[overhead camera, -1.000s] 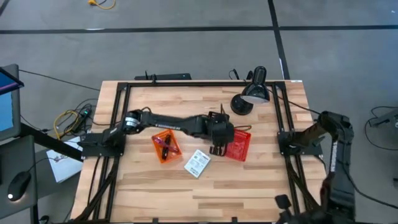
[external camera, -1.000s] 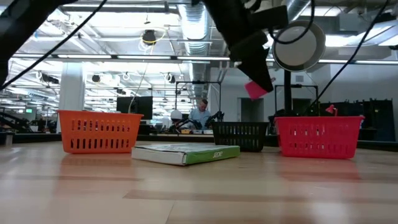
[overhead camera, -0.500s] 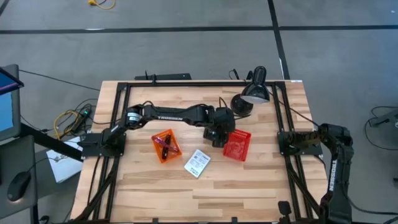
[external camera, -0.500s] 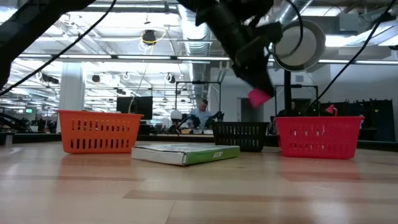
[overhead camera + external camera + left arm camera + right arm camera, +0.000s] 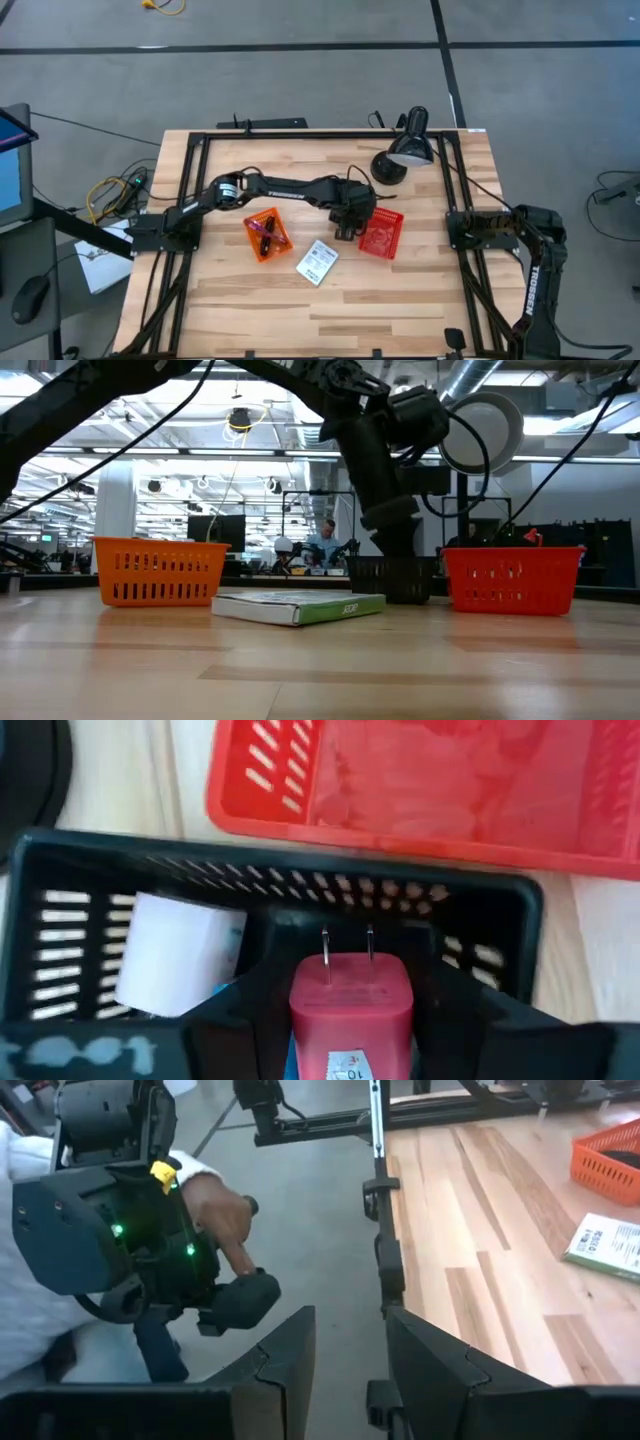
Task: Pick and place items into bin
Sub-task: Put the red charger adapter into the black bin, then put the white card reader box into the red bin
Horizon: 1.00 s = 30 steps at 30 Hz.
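Overhead, table-level, two wrist cameras.

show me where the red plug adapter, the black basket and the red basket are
red plug adapter (image 5: 350, 1005): left wrist view, on its red front face below the two prongs.
black basket (image 5: 290, 877): left wrist view, on its slotted far wall.
red basket (image 5: 381, 232): high view, on its mesh floor.

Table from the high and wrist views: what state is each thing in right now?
left gripper: shut on red plug, over black basket.
red plug: held, not yet released.
black basket: upright, white item inside.
red basket: upright beside black basket.
orange basket: upright, items inside.
white packet: lying flat.
desk lamp: standing.
right gripper: open, empty, parked aside.
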Tool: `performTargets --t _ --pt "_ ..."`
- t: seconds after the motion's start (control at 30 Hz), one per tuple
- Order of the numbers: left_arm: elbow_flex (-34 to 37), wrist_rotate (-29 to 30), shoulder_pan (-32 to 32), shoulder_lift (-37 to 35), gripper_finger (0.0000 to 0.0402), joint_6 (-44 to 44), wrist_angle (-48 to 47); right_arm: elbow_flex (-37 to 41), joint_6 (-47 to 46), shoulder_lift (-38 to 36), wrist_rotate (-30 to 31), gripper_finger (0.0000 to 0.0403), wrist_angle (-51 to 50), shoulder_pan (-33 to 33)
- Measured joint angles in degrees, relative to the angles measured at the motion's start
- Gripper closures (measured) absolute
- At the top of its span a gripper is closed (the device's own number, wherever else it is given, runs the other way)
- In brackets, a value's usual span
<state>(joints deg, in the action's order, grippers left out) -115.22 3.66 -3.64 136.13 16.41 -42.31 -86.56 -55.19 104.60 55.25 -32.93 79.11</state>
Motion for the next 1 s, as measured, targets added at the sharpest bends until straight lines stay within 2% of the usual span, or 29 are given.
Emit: performTargets --t 0.33,0.53,0.73,0.9,1.0 --pt "0.0 0.3 0.7 0.0 0.0222 -0.2 -2.2 0.0 0.2 0.0 -0.4 0.0282 0.0 -0.5" --pt "0.0 6.9 1.9 0.0 0.0201 0.3 -2.5 0.0 1.0 0.0 -1.2 0.0282 0.1 -0.7" --pt "-0.2 8.7 2.6 0.0 0.0190 0.0 -3.6 0.0 1.6 0.0 -1.2 0.0282 0.2 -1.5" --pt "-4.9 8.8 3.2 0.0 0.0197 0.9 -6.4 0.0 1.7 0.0 -1.2 0.0282 0.2 -1.8" --pt "-11.1 8.8 3.3 0.0 0.0199 0.4 -12.7 0.0 3.4 0.0 -0.5 0.0282 0.4 -2.4"
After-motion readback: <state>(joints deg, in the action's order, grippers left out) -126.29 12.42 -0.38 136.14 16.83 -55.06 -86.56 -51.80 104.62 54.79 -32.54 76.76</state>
